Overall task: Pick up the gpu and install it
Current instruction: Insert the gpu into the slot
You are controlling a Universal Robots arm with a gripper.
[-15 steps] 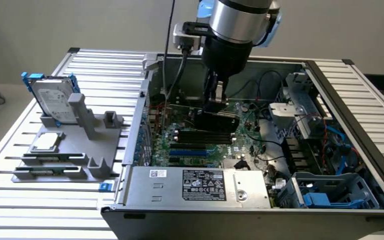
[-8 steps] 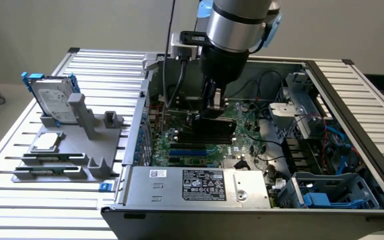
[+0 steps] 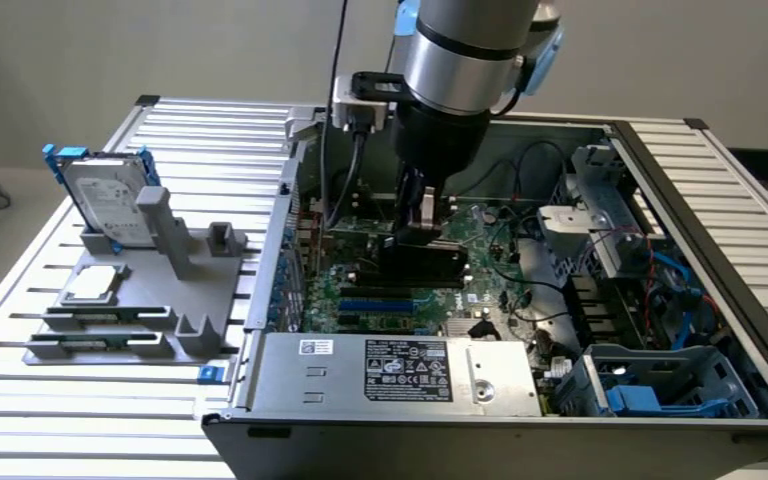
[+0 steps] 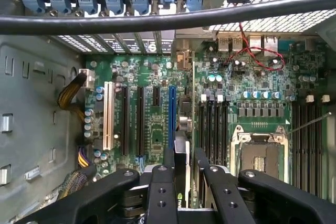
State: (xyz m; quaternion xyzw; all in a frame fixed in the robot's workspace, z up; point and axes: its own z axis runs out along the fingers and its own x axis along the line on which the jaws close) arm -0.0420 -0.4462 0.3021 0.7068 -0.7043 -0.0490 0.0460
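An open computer case (image 3: 491, 440) lies on the surface (image 3: 197, 120). Beside it, on the exterior view's left, a rack (image 3: 144, 275) carries a hard drive (image 3: 97, 195) upright at its far end and memory sticks (image 3: 104, 316) lying at its near end. Inside the case, the end effector (image 3: 418, 225) holds a graphics card (image 3: 427, 265) on edge over the motherboard (image 3: 498, 250). A power supply (image 3: 398, 370) sits along the near wall.

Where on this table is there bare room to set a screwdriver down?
Bare slats of the table behind the hard drive, and in front of the grey holder. Crowded inside the case, where the gripper holds the gpu.
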